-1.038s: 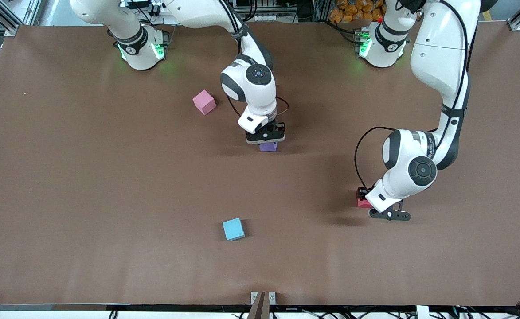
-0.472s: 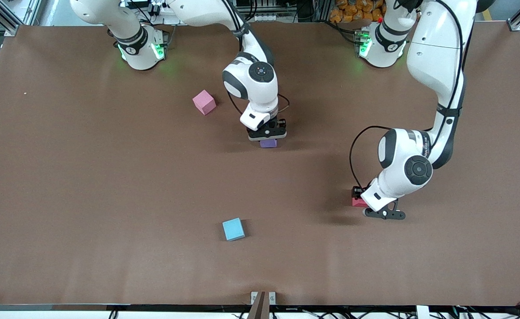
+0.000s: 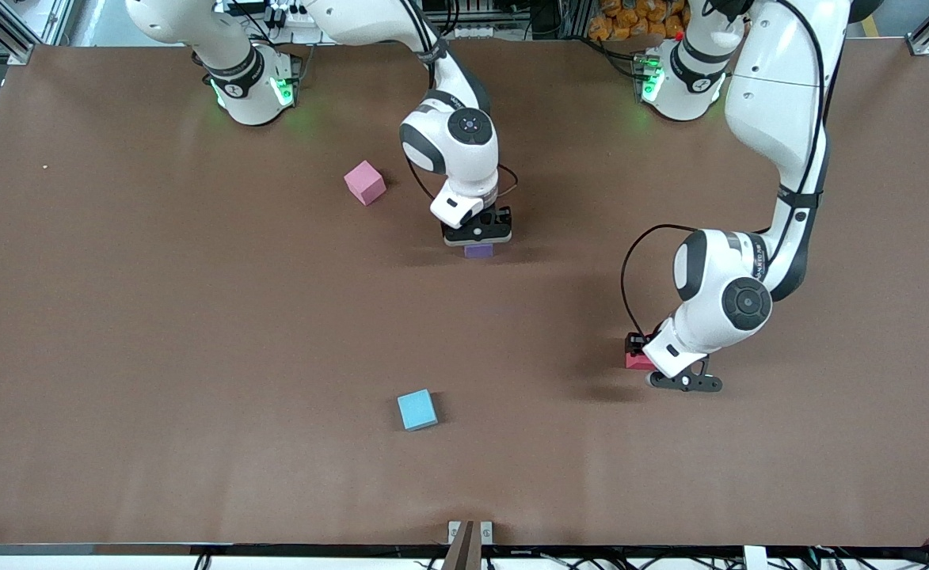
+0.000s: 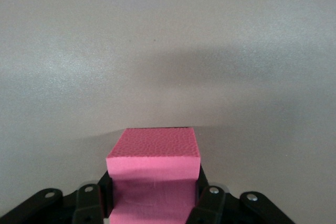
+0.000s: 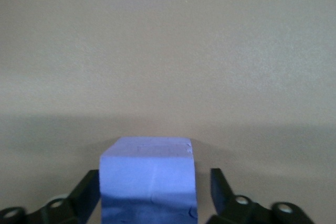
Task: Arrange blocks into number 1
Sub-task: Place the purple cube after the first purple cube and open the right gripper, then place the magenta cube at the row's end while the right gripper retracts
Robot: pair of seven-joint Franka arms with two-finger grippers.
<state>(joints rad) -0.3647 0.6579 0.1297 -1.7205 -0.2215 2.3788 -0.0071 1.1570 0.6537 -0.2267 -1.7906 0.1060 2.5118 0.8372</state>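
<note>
The right claw (image 3: 477, 241) stands spread, a gap showing on one side of the purple cube (image 3: 477, 251) resting on the worktop (image 3: 195, 317) mid-table. The left claw (image 3: 640, 352) is clamped on the red cube (image 3: 635, 361), toward the left arm's end. A pink cube (image 3: 364, 182) sits near the right arm's base; a light blue cube (image 3: 416, 410) lies nearest the front camera. The worktop is matte brown.

Brown table (image 3: 155, 317) carries pink block (image 3: 364, 182), purple block (image 3: 478, 251), light blue cube (image 3: 417, 410).
</note>
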